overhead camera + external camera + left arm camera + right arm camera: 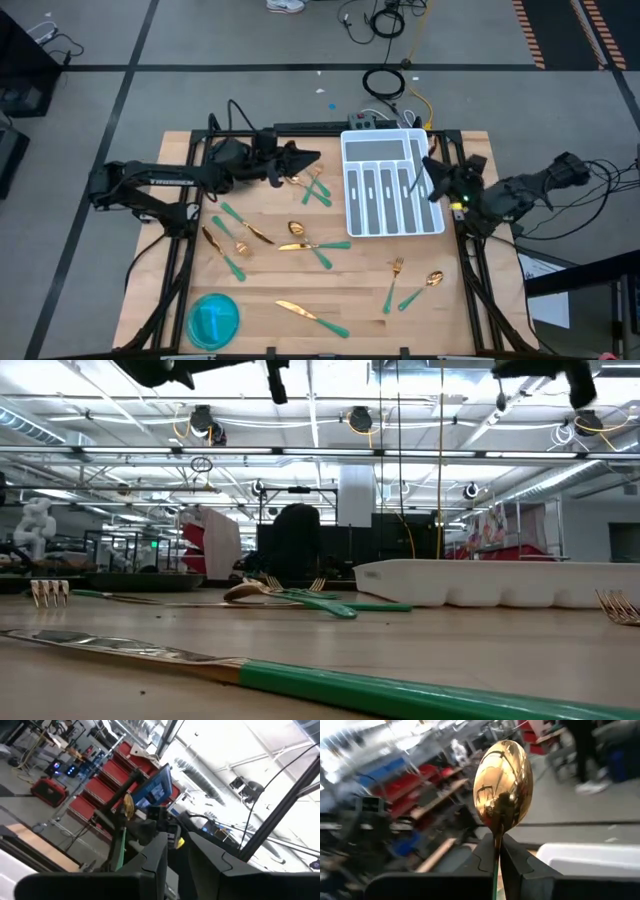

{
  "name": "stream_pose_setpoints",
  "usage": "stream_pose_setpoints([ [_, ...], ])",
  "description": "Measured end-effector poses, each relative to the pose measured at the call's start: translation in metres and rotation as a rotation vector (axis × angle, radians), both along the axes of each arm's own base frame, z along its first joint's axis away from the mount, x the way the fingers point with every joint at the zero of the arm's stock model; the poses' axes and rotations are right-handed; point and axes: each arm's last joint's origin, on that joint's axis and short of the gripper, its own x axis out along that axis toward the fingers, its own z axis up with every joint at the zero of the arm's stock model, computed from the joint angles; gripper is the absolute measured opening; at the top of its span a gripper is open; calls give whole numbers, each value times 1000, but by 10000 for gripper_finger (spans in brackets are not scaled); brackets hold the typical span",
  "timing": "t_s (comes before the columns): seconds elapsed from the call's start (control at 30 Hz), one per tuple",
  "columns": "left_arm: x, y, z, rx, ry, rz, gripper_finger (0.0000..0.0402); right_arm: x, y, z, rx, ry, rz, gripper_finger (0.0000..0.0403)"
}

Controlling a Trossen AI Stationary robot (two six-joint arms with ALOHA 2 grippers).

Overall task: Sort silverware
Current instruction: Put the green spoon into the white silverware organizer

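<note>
Gold-headed, green-handled silverware lies scattered on the wooden table: forks (315, 186), a spoon (295, 229), a knife (312, 316), a fork (393, 280), another spoon (425, 288) and several more pieces at the left. My right gripper (428, 175) is above the white slotted tray (392, 225), shut on a spoon (503, 782). That spoon also appears in the left wrist view (128, 806). My left gripper (305, 158) hovers above the table's far left part, partly open and empty, its fingers (155, 862) slightly apart. My right gripper pinches the spoon between its two fingers at the neck (497, 839), just below the gold bowl. The bowl stands out past the fingertips, and the green handle (494, 887) runs back between them. The spoon is lifted clear, above the tray.
A blue bowl (213, 318) sits at the table's near left corner. A near knife (300, 678) lies across the low view's foreground. Cables and a power box (370, 122) sit behind the tray at the far edge. Bare wood shows between the scattered pieces.
</note>
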Motion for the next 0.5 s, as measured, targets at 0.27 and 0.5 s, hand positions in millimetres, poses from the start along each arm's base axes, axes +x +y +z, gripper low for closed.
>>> stream_pose_setpoints([
  [0.27, -20, -4, 20, 136, -62, 47, 82, 70, 4, 75, -374, 299, 695, 0],
  [0.5, -34, -7, 32, 174, -79, 55, 82, 87, -25, 148, -670, 70, 1148, 0],
])
